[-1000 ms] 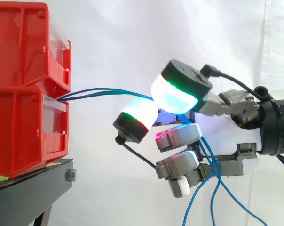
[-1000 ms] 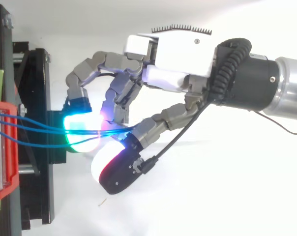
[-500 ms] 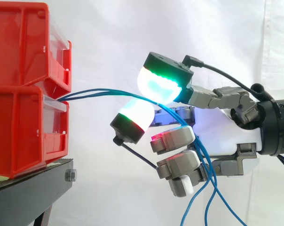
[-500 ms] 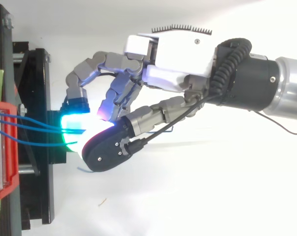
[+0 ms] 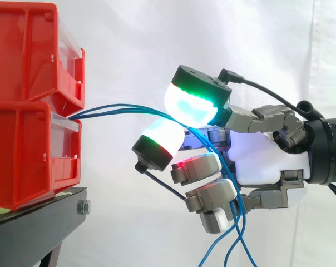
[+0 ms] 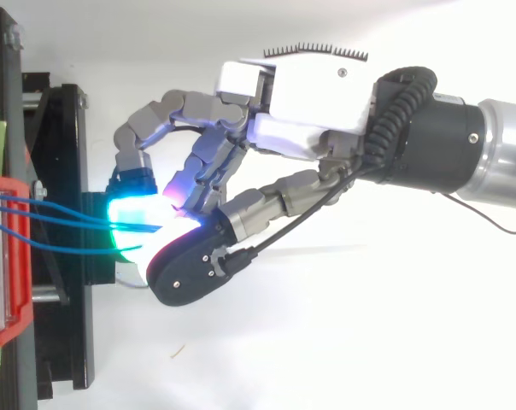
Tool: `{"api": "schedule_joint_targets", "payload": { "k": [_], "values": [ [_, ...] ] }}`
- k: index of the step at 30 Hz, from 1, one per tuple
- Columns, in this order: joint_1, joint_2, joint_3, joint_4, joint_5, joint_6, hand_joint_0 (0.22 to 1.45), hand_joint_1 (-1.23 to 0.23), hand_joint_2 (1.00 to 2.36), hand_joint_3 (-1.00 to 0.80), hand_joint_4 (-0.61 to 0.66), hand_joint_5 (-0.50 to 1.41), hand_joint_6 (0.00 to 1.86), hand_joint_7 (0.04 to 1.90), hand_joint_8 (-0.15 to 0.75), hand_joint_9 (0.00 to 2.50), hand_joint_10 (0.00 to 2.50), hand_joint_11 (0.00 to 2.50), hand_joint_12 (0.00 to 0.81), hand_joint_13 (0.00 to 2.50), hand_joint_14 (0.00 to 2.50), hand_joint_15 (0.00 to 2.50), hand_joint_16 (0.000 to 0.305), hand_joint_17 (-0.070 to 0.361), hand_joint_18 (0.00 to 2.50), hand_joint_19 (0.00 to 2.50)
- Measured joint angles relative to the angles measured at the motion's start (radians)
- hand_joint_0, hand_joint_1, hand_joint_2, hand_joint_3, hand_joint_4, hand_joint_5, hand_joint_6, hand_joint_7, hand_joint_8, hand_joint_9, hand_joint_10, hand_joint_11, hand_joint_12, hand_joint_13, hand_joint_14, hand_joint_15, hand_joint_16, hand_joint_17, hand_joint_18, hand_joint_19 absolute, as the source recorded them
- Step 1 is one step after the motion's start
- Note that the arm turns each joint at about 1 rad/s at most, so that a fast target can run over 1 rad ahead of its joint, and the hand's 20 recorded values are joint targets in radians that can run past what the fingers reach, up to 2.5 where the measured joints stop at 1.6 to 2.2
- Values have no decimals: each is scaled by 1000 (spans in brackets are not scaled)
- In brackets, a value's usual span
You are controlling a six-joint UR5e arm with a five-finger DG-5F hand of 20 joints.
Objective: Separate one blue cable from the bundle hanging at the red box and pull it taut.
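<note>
Blue cables leave the front of the lower red box and run right in a shallow arc to my hand. There they pass between a thick pad glowing green and white above and a white pad with a green and red rim below. The two pads stand close together on the strands, and the other fingers are curled beneath. Behind those fingers the cables drop loosely out of the bottom of the side view. From above, three cables run from the box into the glow of the pads.
A second red bin is stacked on the lower box. Both rest on a black stand with a bolt at its edge. A white curtain hangs behind. The arm reaches in from the right.
The upper glowing pad swung left over the cables and came close to the lower pad. The curled fingers shifted slightly left. The loose cable ends below swung left.
</note>
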Motion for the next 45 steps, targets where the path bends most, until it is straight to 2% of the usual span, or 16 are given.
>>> {"api": "schedule_joint_targets", "payload": {
  "k": [3,7,12,14,16,20,24,28,30,35,36,40,45],
  "values": [
    [0,0,0,0,0,0,564,-887,1000,-500,43,-143,896,1137,254,1123,74,1604,341,1129,14,1507,47,107,954,823],
    [0,0,0,0,0,0,462,-806,1000,-500,52,-136,899,1095,303,1118,272,1468,391,1173,6,1496,54,121,1020,810],
    [0,0,0,1,1,0,446,-498,1000,-500,80,-147,876,1031,319,1142,310,1452,410,1196,5,1480,56,127,1048,822],
    [0,0,0,0,3,0,463,-477,1000,-500,76,-148,874,1043,315,1158,261,1463,405,1191,7,1463,55,123,1034,840],
    [0,0,0,1,6,0,520,-499,1000,-500,67,-151,869,1068,282,1181,132,1565,369,1167,10,1466,50,112,989,870],
    [0,0,0,0,10,0,577,-630,1003,-452,53,-150,874,1109,263,1191,49,1646,345,1151,13,1465,47,105,966,890],
    [0,0,0,0,12,0,594,-709,1008,-326,54,-155,889,1095,301,1206,229,1512,383,1207,10,1455,52,118,1024,858],
    [0,0,0,0,12,0,622,-789,1011,-259,35,-159,892,1143,283,1193,213,1540,369,1210,11,1475,51,116,1022,857],
    [0,0,0,1,12,0,654,-835,1012,-283,-4,-167,901,1178,258,1189,119,1612,346,1194,12,1486,48,108,992,875],
    [0,0,-1,0,12,0,759,-892,1000,-500,-76,-178,918,1150,245,1155,146,1576,341,1170,15,1480,47,106,976,829],
    [0,0,-1,0,12,0,772,-900,1000,-500,-70,-178,929,1172,250,1154,146,1590,334,1169,16,1471,46,105,969,817],
    [0,0,-1,0,12,0,761,-876,1000,-500,-97,-171,960,1223,251,1184,167,1615,333,1170,17,1479,46,104,969,815],
    [0,0,-2,0,11,0,664,-942,1000,-500,-31,-155,964,1123,251,1188,216,1612,332,1169,20,1485,46,104,971,844]
  ]
}}
